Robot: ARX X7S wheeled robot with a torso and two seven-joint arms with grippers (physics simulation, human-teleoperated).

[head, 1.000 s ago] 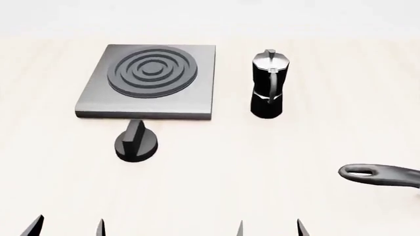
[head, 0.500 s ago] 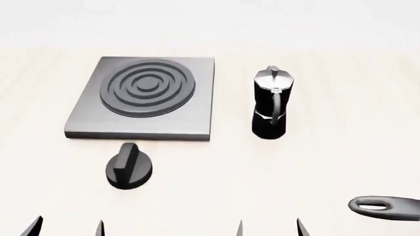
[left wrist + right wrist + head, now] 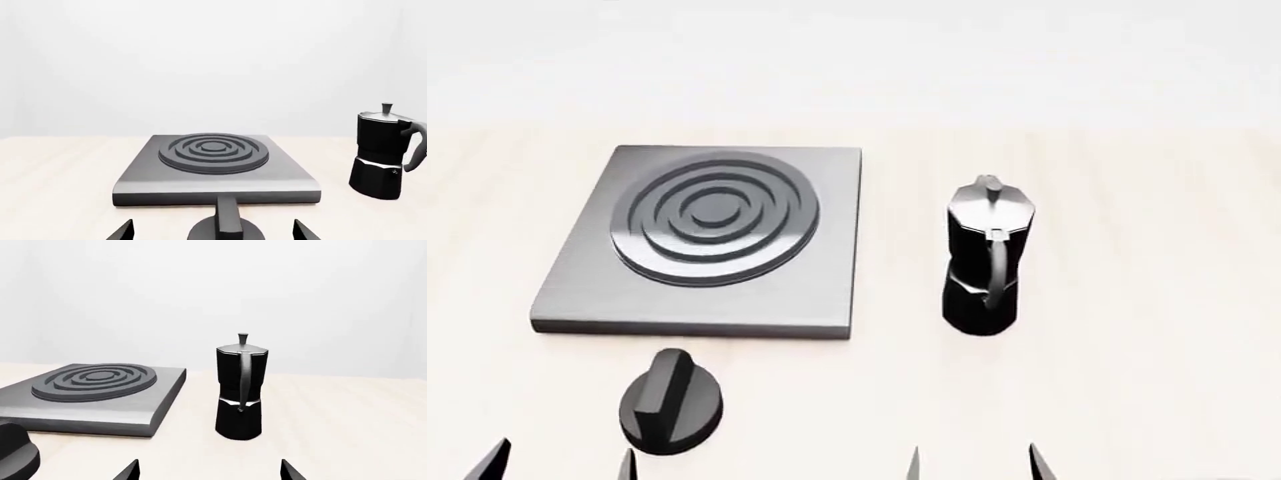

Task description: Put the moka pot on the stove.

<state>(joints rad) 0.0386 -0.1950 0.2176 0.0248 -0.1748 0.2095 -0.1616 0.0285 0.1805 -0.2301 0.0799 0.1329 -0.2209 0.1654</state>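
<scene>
We have both arms low at the near edge of the table, nothing held. The right gripper [image 3: 973, 462] shows two fingertips standing apart with empty space between them, and the left gripper [image 3: 561, 460] is spread the same way. That suits a start: open jaws are ready to close on something, and neither has reached anything yet.

The moka pot [image 3: 984, 260] stands upright on the table straight ahead of the right gripper, well apart from it. In the right wrist view the moka pot [image 3: 240, 390] sits almost centred between the fingertips, its handle [image 3: 245, 380] turned toward us, so we judge the right arm is the one lined up for the grasp. The stove [image 3: 561, 310] lies flat ahead of the left gripper, just beside the pot on its left, burner rings bare. A black knob [image 3: 671, 402] rests on the table between the left gripper and the stove's near edge, touching neither as far as we can tell.

Compared with a second ago, stove, pot and knob all sit lower in the head view while the fingertips keep their places, so the view has shifted. The dark handle-like object at the lower right of the earlier pictures is now out of sight.
</scene>
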